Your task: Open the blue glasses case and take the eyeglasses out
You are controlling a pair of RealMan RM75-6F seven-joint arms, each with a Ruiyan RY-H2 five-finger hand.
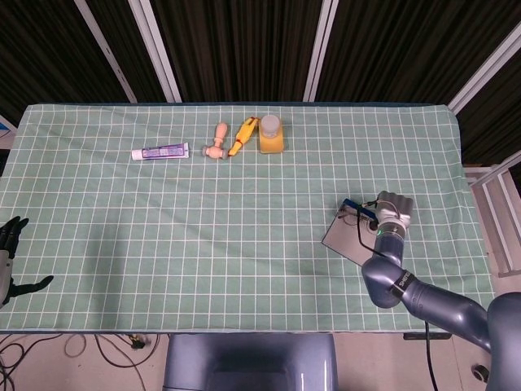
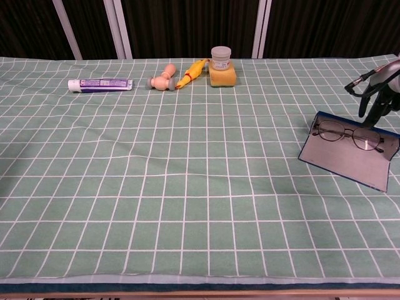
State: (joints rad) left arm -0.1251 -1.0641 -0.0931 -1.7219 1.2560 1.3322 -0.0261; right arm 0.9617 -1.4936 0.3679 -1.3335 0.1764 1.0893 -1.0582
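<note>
The blue glasses case [image 2: 344, 164] lies open and flat on the green checked cloth at the right, its grey lining up; the head view also shows the case [image 1: 340, 238]. The thin-rimmed eyeglasses [image 2: 347, 134] rest across the case's far part, also seen as eyeglasses [image 1: 355, 217] from above. My right hand [image 2: 377, 94] hangs just above the case's back right corner, fingers pointing down and apart, holding nothing. From the head view the right hand [image 1: 394, 208] sits right of the glasses. My left hand [image 1: 10, 254] is at the far left edge, fingers spread and empty.
Along the far side lie a toothpaste tube [image 2: 100, 84], a wooden peg toy [image 2: 161, 80], a yellow toy [image 2: 192, 73] and a small pale jar on a yellow sponge. The case lies well in from the table's right edge.
</note>
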